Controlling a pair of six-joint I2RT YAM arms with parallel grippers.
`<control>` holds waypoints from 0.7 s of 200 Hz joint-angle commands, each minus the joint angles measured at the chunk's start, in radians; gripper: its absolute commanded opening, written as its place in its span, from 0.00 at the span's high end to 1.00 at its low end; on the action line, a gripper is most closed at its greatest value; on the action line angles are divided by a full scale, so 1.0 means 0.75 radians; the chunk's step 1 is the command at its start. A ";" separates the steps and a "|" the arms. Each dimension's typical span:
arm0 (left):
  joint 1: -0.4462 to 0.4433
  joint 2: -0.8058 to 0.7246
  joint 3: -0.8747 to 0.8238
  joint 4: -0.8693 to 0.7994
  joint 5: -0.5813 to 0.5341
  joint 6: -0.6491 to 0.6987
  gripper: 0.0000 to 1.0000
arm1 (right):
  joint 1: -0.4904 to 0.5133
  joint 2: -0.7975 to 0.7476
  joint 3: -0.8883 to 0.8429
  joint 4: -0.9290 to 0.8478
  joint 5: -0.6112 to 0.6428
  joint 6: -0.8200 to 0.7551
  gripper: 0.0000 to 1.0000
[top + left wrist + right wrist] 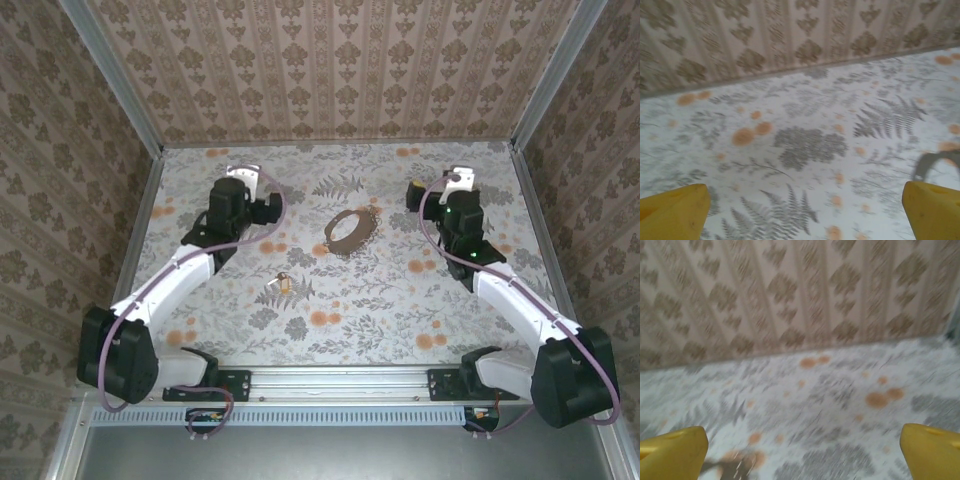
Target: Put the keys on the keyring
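The keyring (352, 230), a thin dark brown oval loop, lies on the floral table between the two arms. The keys (283, 283), a tiny pale metal cluster, lie nearer and to its left. My left gripper (243, 176) hovers at the back left, well away from both, and its yellow pads (672, 212) stand wide open over bare table. A blurred dark arc (932, 162) at that view's right edge may be the keyring. My right gripper (458, 181) is at the back right, open with nothing between its yellow pads (932, 450). A blurred brown shape (735, 467) shows at the lower left of that view.
Patterned walls enclose the table (400, 310) on the left, back and right. An aluminium rail (340, 380) carrying the arm bases runs along the near edge. Purple cables (275, 215) loop beside each wrist.
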 commanded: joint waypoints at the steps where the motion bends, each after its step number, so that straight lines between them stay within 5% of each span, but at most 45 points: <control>1: -0.023 0.056 0.026 -0.477 0.212 -0.211 0.00 | 0.040 0.026 -0.016 -0.349 -0.194 0.135 0.00; 37: -0.154 0.055 -0.090 -0.563 0.196 -0.380 0.04 | 0.113 -0.016 -0.075 -0.401 -0.253 0.178 0.00; 71: -0.266 0.171 -0.160 -0.512 0.116 -0.495 0.32 | 0.116 0.029 -0.057 -0.383 -0.265 0.162 0.00; 123: -0.299 0.398 -0.128 -0.432 0.146 -0.481 0.32 | 0.116 -0.019 -0.063 -0.354 -0.297 0.140 0.00; 140: -0.326 0.418 -0.124 -0.431 0.160 -0.489 0.40 | 0.116 -0.071 -0.069 -0.362 -0.265 0.123 0.00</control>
